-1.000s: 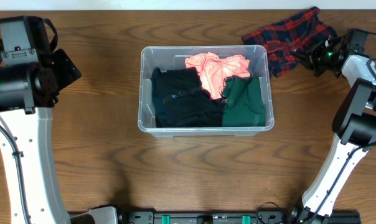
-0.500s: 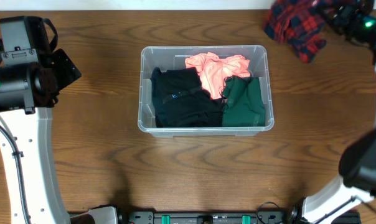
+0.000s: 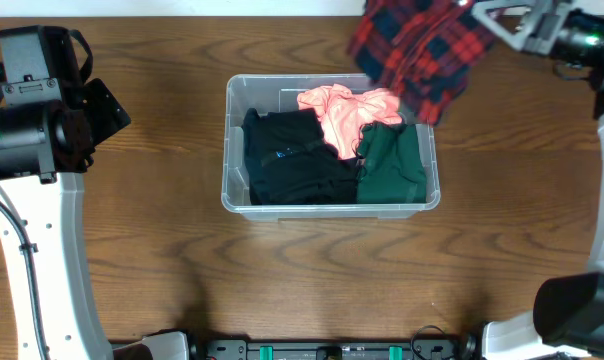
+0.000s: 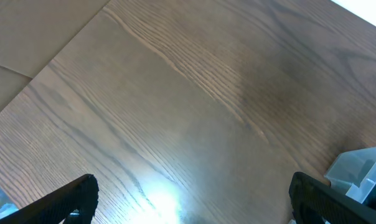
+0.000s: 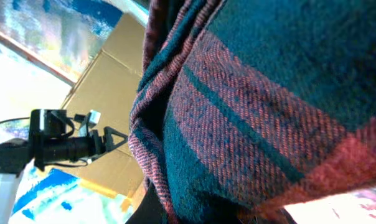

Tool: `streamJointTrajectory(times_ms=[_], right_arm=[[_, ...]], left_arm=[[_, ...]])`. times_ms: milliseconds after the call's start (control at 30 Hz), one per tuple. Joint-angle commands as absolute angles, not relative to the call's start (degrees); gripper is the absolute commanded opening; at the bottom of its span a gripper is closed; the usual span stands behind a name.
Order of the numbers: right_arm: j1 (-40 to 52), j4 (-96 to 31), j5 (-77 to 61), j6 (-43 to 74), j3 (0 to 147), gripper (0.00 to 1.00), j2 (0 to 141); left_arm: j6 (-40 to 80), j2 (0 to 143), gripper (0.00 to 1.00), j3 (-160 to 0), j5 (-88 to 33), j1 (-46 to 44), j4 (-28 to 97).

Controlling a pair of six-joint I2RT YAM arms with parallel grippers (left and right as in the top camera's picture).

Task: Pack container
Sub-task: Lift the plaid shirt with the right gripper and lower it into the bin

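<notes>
The clear plastic container [image 3: 232,140] stands mid-table, holding a black garment [image 3: 292,160], a pink garment [image 3: 344,110] and a dark green garment [image 3: 392,165]. My right gripper [image 3: 492,18] is shut on a red and dark plaid cloth [image 3: 417,50], which hangs in the air over the container's back right corner. In the right wrist view the plaid cloth [image 5: 263,106] fills the right part of the frame and hides the fingers. My left gripper [image 4: 191,199] is open and empty over bare wood to the left of the container, whose corner [image 4: 361,174] shows at the right edge.
The left arm [image 3: 37,110] stands at the table's left side. The right arm [image 3: 592,60] reaches in from the back right corner. A wooden table [image 3: 302,270] lies under everything.
My right gripper has lifted the plaid cloth off the table at the back right and carried it left, over the container's back right corner. The left arm has not moved.
</notes>
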State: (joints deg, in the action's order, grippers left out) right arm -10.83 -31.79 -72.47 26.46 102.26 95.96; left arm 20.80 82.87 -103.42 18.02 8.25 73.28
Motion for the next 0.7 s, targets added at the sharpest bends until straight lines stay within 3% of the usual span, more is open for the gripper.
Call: streamJointTrajectory(times_ms=[0, 133, 300, 500, 667], right_arm=[[-5.3, -33.2, -62.6, 26.0, 103.0, 0.01, 92.2], [1.3, -33.7, -55.8, 24.8, 103.0, 0.01, 91.1], [7.0, -37.6, -61.7, 17.1, 103.0, 0.01, 91.1], [8.4, -50.7, -60.6, 1.3, 103.0, 0.01, 91.1], [8.3, -55.1, -53.6, 1.7, 103.0, 0.01, 91.1]], left_arm=[[21.1, 82.7, 0.98, -103.2, 18.7, 8.6, 73.5], [21.1, 82.7, 0.98, -103.2, 18.7, 8.6, 73.5], [21.1, 82.7, 0.98, -103.2, 18.7, 8.6, 73.5], [21.1, 82.7, 0.98, -103.2, 18.7, 8.6, 73.5], [21.1, 82.7, 0.98, -103.2, 18.7, 8.6, 73.5]])
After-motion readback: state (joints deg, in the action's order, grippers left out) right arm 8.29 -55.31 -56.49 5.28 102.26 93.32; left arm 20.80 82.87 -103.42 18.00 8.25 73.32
